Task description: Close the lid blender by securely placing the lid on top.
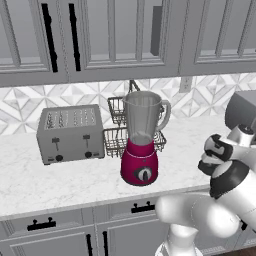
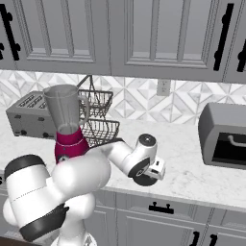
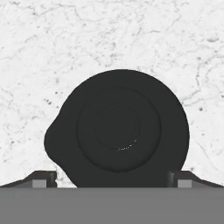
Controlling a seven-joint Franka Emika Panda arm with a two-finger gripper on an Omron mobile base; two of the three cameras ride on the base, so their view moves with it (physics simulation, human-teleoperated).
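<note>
In the hand view we look straight down on the lid (image 3: 118, 129), a dark round cap with a small spout bump on one side, lying flat on the white marble counter (image 3: 109, 35). Our gripper (image 3: 112, 178) has its 2 fingertips (image 3: 43, 178) spread wide, one at each side of the lid, apart from it. The blender (image 1: 141, 140) stands upright on the counter with its jar mouth uncovered, just in front of a wire basket (image 1: 116, 135) and beside the silver toaster (image 1: 71, 132).
</note>
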